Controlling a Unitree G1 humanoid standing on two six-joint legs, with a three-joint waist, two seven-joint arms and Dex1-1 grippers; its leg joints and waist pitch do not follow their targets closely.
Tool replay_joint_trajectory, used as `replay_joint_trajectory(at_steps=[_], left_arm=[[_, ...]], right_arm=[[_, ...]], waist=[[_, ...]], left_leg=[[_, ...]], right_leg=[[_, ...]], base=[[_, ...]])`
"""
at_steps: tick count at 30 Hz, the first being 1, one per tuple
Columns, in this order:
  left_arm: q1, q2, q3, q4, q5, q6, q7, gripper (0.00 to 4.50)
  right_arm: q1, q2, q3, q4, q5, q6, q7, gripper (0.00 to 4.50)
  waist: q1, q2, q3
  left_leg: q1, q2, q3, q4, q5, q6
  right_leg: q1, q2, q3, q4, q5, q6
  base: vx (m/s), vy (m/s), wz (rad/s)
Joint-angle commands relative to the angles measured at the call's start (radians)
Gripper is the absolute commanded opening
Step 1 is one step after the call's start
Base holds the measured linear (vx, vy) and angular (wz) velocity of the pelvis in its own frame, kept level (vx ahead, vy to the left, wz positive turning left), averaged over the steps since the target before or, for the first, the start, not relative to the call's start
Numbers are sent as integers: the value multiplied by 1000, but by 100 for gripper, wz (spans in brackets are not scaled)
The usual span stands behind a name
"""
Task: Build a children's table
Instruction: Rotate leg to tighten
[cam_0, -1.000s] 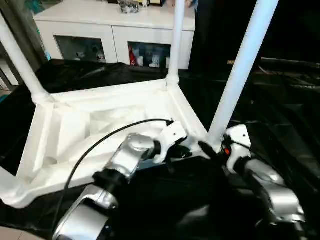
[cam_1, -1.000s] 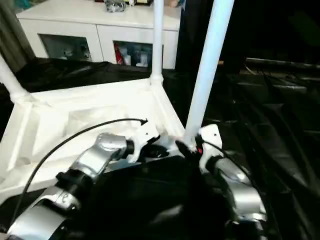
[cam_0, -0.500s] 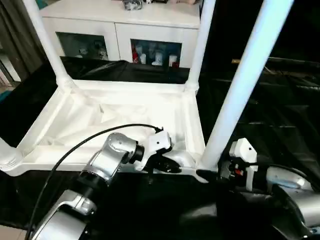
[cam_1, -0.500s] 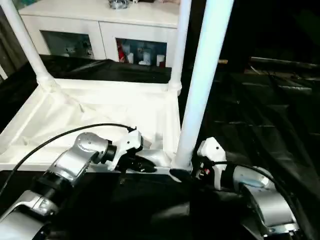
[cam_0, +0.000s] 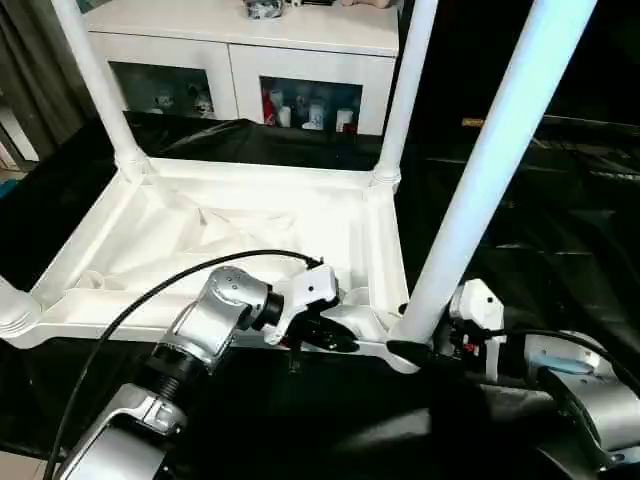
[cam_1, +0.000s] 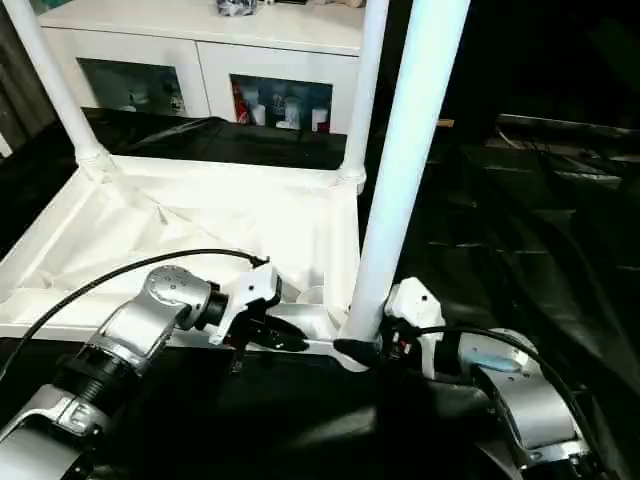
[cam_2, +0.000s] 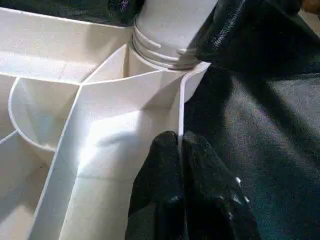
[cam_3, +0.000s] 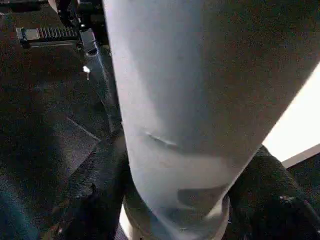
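1. Children's table (cam_0: 240, 240) lies upside down on the black-draped table (cam_0: 560, 230), legs pointing up
2. Left gripper (cam_2: 181, 150) is pinched on the tabletop's near rim, beside the corner socket
3. Right gripper (cam_0: 415, 350) clasps the base of the near right leg (cam_0: 480, 180) at its socket

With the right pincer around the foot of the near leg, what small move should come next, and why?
Probably a small twist or push of that leg deeper into its corner socket by the right pincer. The left wrist view shows rings above the socket, so the leg may not be fully seated. The left pincer pinches the table's rim, steadying it.
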Motion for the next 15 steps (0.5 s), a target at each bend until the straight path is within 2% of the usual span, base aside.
replay_joint_trajectory(at_steps=[1,6,7,8,11,12,14,15], left_arm=[[22,-16,-10,3,-47,5,-16,0],[23,-17,-4,2,-43,14,-2,0],[0,-47,14,50,-14,6,101,0],[-14,-66,26,79,0,4,158,0],[-35,-91,38,116,17,6,232,0],[-56,-117,49,150,29,7,300,0],[-83,-155,67,191,38,10,388,0],[-96,-173,73,208,41,10,424,0]], right_arm=[[-4,-2,30,24,-12,2,13,245],[-6,8,24,34,0,7,11,215],[-6,49,-2,52,8,47,-61,211],[-8,72,-16,62,9,71,-105,208],[-10,106,-33,76,2,94,-174,204],[-11,141,-47,88,-6,116,-243,204],[-8,188,-58,91,-14,142,-326,204],[-5,212,-63,89,-17,152,-363,204]], waist=[[4,-28,-42],[2,-28,-41],[0,-25,-39],[-2,-27,-38],[-1,-31,-38],[-4,-27,-37],[-4,-30,-38],[-5,-27,-37]], left_leg=[[7,37,-13,-58,-175,101],[9,37,-14,-59,-196,91],[9,36,-13,-60,-204,90],[9,34,-14,-62,-217,79],[10,35,-16,-63,-234,60],[12,34,-16,-65,-247,48],[14,33,-19,-68,-282,27],[13,33,-20,-69,-287,24]], right_leg=[[37,-40,18,-55,-177,-222],[37,-40,18,-58,-209,-219],[32,-38,19,-60,-213,-219],[33,-37,17,-64,-239,-213],[33,-38,17,-66,-279,-200],[28,-38,18,-71,-303,-193],[28,-39,16,-77,-359,-164],[26,-39,17,-77,-359,-163]], base=[[0,0,0],[0,0,0],[0,0,0],[0,0,0],[0,0,0],[0,0,0],[0,0,0],[0,0,0]])
